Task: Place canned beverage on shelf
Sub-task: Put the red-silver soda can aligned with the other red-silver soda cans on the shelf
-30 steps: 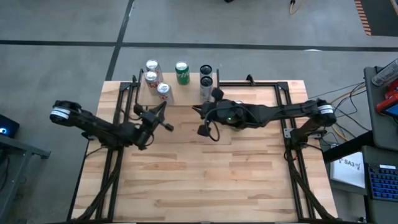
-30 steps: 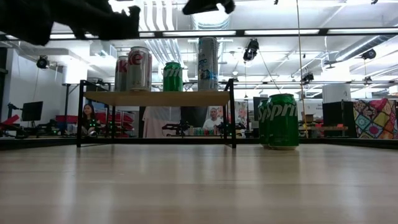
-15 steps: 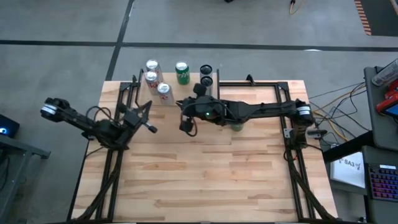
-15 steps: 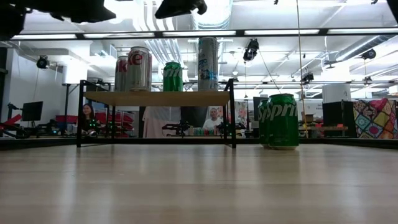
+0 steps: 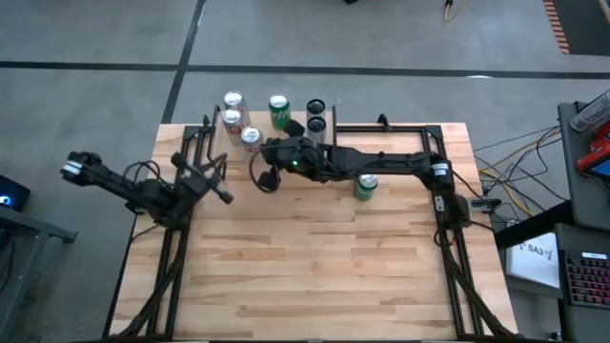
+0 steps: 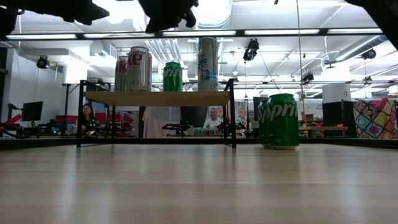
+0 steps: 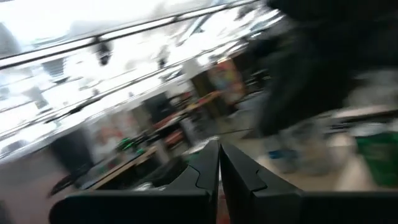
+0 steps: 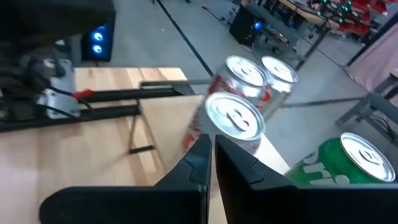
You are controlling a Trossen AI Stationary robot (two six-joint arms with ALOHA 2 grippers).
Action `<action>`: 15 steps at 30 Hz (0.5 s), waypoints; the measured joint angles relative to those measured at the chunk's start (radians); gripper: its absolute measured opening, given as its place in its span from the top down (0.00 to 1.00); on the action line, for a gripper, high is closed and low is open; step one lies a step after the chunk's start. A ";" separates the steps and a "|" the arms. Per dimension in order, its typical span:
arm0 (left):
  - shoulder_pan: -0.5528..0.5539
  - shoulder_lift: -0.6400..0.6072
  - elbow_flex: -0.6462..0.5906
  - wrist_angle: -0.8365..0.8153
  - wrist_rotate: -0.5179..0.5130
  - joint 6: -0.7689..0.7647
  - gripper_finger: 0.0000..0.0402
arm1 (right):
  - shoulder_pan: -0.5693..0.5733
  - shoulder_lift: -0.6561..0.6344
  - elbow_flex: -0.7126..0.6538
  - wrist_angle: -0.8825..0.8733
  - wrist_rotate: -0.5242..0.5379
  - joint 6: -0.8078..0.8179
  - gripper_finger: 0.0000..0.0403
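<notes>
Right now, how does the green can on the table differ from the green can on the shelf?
The table can stands on the tabletop, right of the shelf; the shelf can stands raised on the plank. The table can has another green can right behind it; the shelf can has silver cans on one side and a tall can on the other. The table can shows most of a Sprite logo; the shelf can's logo is partly readable. Both are green, upright and untouched by either gripper.

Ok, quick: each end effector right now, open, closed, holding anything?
Left end effector: closed, holding nothing.
Right end effector: closed, empty, above the silver cans on the shelf.
</notes>
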 joint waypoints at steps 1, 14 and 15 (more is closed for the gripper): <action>-0.007 -0.003 0.004 -0.058 0.032 -0.041 1.00 | -0.004 0.005 0.004 -0.007 0.001 0.001 0.97; -0.048 -0.193 0.116 -0.846 0.817 -0.429 1.00 | -0.014 0.006 0.013 -0.034 0.000 0.017 0.97; -0.048 -0.221 0.135 -0.943 0.866 -0.457 1.00 | -0.014 0.006 0.013 -0.034 -0.001 0.020 0.97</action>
